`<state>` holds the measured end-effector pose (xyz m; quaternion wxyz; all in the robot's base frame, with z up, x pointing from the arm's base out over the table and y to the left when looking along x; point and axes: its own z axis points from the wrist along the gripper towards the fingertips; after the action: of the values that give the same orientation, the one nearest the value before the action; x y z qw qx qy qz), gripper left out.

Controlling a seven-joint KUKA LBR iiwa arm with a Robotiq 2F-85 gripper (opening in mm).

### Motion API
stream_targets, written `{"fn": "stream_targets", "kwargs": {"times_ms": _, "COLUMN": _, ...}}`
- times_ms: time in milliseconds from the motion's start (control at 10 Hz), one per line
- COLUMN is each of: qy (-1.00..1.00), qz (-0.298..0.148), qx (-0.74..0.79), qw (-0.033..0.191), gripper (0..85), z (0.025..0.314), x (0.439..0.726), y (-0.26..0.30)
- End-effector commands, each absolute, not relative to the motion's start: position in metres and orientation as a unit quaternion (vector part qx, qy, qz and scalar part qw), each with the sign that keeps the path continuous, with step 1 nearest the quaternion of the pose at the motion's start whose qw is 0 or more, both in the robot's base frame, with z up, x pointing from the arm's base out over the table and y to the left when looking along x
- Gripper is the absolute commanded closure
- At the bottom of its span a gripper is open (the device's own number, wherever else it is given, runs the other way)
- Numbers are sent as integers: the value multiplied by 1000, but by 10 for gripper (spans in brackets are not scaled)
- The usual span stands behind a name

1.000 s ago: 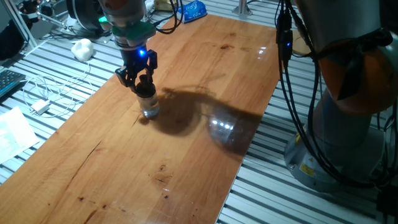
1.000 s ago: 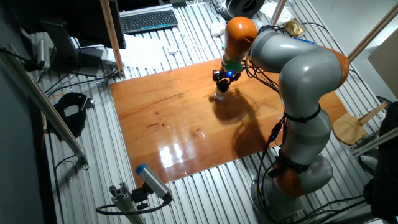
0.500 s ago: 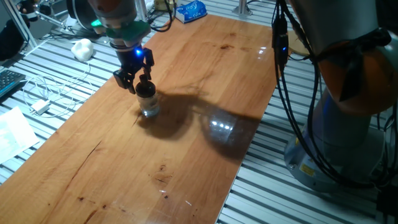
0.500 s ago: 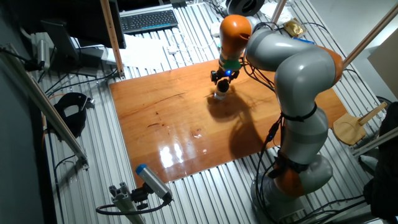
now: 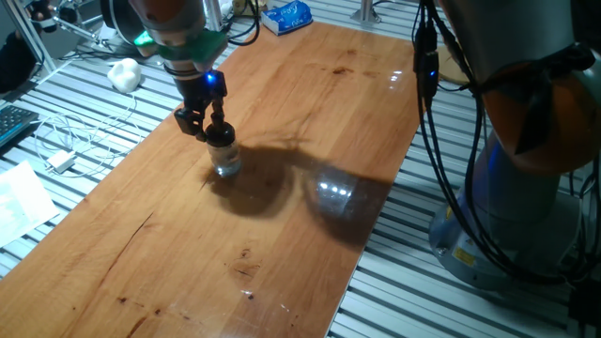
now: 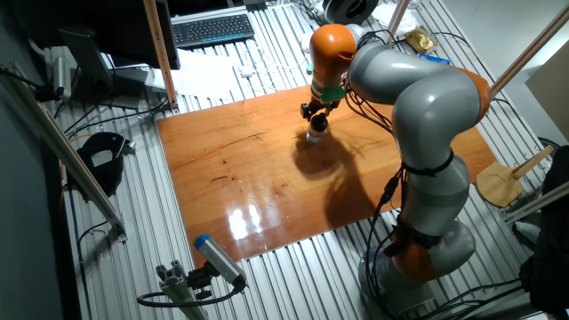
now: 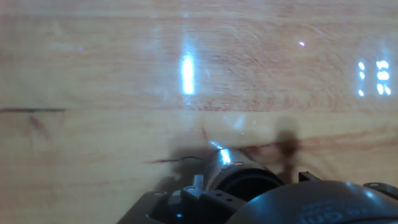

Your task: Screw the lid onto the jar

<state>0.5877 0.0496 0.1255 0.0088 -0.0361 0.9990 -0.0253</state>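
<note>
Black lid (image 5: 219,132) is sitting on the jar (image 5: 225,161) mid-desk (image 5: 310,122); my tool (image 5: 206,123) is pinching its knob, turning since a second ago, so I'm judging the screwing underway.

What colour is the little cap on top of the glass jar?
Black. The small rounded black cap sits on the short clear glass jar; one fixed view shows it best.
</note>
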Motion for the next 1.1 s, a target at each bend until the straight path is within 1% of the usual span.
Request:
{"fn": "stream_targets", "kwargs": {"times_ms": 0, "qy": 988, "qz": -23, "qx": -150, "qw": 12, "gripper": 170, "z": 125, "x": 587, "y": 50}}
{"fn": "stream_targets", "kwargs": {"times_ms": 600, "qy": 987, "qz": -21, "qx": -162, "qw": 14, "gripper": 170, "z": 123, "x": 580, "y": 55}}
{"fn": "stream_targets", "kwargs": {"times_ms": 700, "qy": 987, "qz": -22, "qx": -161, "qw": 15, "gripper": 0, "z": 123, "x": 579, "y": 55}}
{"fn": "stream_targets", "kwargs": {"times_ms": 1000, "qy": 985, "qz": -21, "qx": -171, "qw": 14, "gripper": 0, "z": 120, "x": 577, "y": 52}}
